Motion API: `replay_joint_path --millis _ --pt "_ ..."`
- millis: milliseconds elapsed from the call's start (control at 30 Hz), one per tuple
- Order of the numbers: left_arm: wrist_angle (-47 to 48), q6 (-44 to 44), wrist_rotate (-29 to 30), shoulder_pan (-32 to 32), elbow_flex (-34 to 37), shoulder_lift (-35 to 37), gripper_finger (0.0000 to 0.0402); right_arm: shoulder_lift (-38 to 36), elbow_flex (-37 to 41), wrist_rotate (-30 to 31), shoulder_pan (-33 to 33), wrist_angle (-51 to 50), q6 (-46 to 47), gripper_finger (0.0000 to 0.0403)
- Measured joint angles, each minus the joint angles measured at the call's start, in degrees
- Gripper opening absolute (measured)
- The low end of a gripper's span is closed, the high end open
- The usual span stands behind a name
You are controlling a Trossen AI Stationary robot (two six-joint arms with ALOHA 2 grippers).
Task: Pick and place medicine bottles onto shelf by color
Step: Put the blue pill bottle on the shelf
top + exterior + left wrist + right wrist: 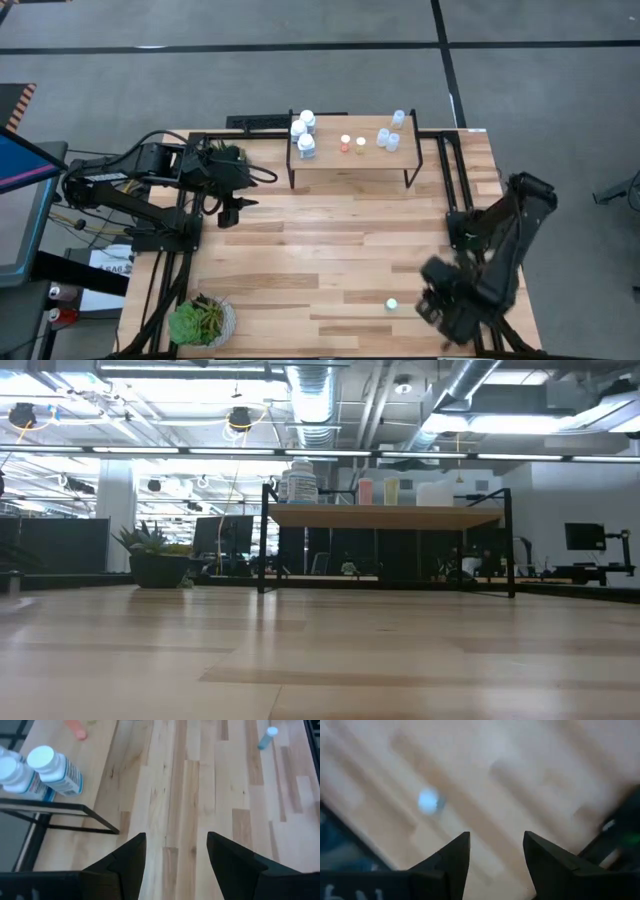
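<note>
The shelf (385, 516) stands on black legs toward the table's (320, 660) far edge. White bottles (298, 482) cluster at its left end; a reddish bottle (365, 491) and a yellowish one (391, 491) stand mid-board. A potted plant (158, 555) sits far left.

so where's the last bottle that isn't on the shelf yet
In the high view the small pale-blue bottle stands alone on the table's near right part, just left of the right gripper and well apart from the shelf.

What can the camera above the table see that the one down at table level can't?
Only the high view shows both arms, the left gripper and right gripper with fingers apart, and one small bottle alone on the table.

Only the low view shows the room behind.

Both show the shelf carrying bottles, and a potted plant.
</note>
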State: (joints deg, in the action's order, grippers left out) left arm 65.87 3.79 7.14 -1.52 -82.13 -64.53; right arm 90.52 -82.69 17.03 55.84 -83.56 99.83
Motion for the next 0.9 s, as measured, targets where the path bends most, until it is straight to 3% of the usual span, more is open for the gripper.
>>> replay_joint_path --millis 167,400,567,633,733,833,900 --pt "0.1 2.4 -0.5 0.0 0.0 0.0 0.0197 4.2 4.4 -4.5 4.2 13.9 0.8 0.0199" --pt "-3.8 10.0 -2.3 -2.9 1.3 -1.9 0.0196 11.1 4.4 -12.4 4.4 26.7 0.2 0.0196" --pt "-24.7 7.7 0.2 -12.0 10.7 -3.2 0.0197 13.6 4.5 -12.7 5.0 32.1 0.2 0.0195" --pt "-32.0 4.6 6.5 -15.0 14.3 -2.9 0.0196 13.8 4.5 -12.7 5.6 33.2 0.3 0.0192" --pt "-33.0 3.4 16.3 -17.2 18.8 0.5 0.0196 13.6 4.4 -12.7 6.3 33.1 1.4 0.0187" --pt "-37.1 3.6 16.0 -16.6 24.9 6.0 0.0196 13.3 4.4 -12.7 7.4 32.6 2.1 0.0182" --pt "-45.3 2.8 13.1 -14.8 31.3 9.6 0.0196 13.1 4.4 -12.7 7.5 32.2 2.1 0.0179"
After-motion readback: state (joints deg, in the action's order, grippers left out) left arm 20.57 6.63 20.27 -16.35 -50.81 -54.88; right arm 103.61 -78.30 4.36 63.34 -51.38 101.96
